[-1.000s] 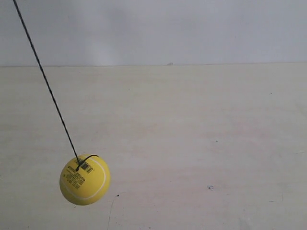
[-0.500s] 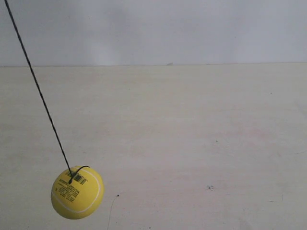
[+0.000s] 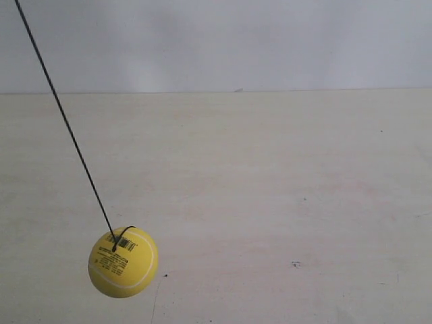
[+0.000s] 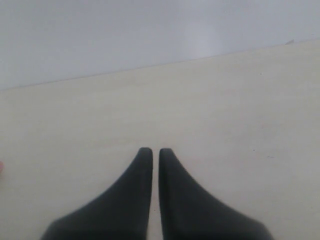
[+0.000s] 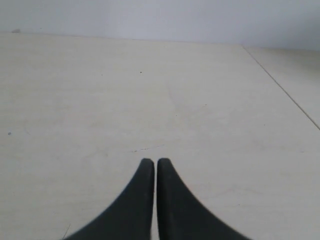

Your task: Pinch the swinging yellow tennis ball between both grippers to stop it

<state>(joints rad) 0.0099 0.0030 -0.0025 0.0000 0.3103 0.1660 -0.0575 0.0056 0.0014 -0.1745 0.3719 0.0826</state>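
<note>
Closest to my wrist cameras, the left tool (image 4: 155,150) has its two black fingers drawn together with only a hairline slit between them, and nothing is held. The right tool (image 5: 152,161) looks the same: closed and empty. Each points out over bare desk (image 3: 283,189), and neither wrist view has the ball in it. That is my first worry, because I would be bringing both arms in blind and steering from the exterior view alone (which shows neither tool).

Farther out, the yellow tennis ball (image 3: 123,262) hangs low at the exterior view's lower left, above the desk. Its barcode faces up beside the knot. The string (image 3: 64,118) runs up from it at a slant and leaves the frame at the top left corner, so I judge the ball to be off its rest point and free to travel.

- If one tool arrives before the other, it would bat the ball away rather than trap it.
- If the tools meet off the ball's centre, the round surface could squirt out sideways.
- If a tool comes in high, it could snag the string and add jerk.

Beyond all that there is only the plain wall (image 3: 236,40), which gives me little cue for depth.
</note>
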